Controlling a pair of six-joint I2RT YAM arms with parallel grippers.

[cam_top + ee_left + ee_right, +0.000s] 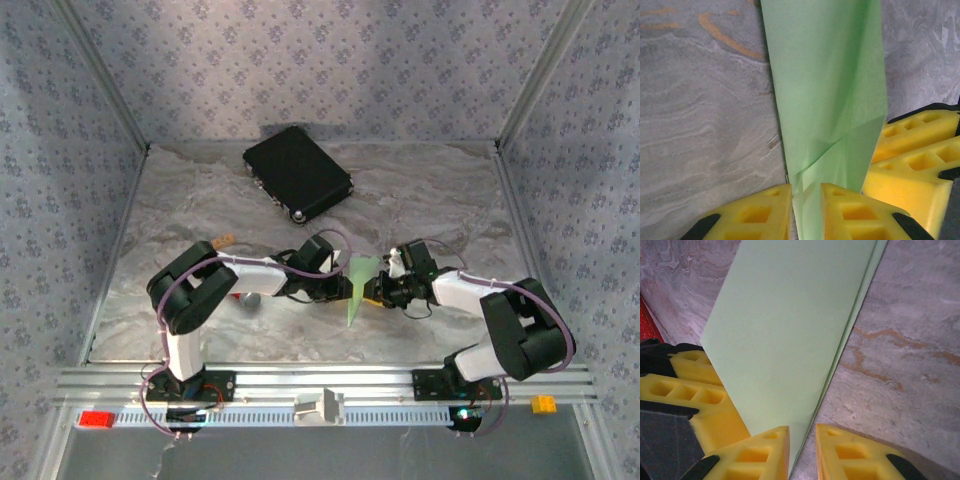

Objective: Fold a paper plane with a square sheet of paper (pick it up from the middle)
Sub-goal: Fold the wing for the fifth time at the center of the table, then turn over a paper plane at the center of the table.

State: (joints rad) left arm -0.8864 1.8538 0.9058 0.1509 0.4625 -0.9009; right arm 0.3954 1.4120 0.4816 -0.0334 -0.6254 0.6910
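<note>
Ok, green paper (357, 287) is up off the table (190, 330), on edge between the two arms. It's folded into a long narrow wedge, point toward the near rail. Left gripper (805, 195) is part open around it, layers sitting between its yellow fingers (760, 212). Right gripper (801, 432) comes in from the opposite side with the paper's edge running through its narrow gap; can't tell if it's biting or just straddling. Opposed grips make sense: one can pin the folded layers so they don't spring apart, the other is free to work a crease. Black case (297, 172) sits well clear at the back. My read: mid-fold, not a plane yet.
</note>
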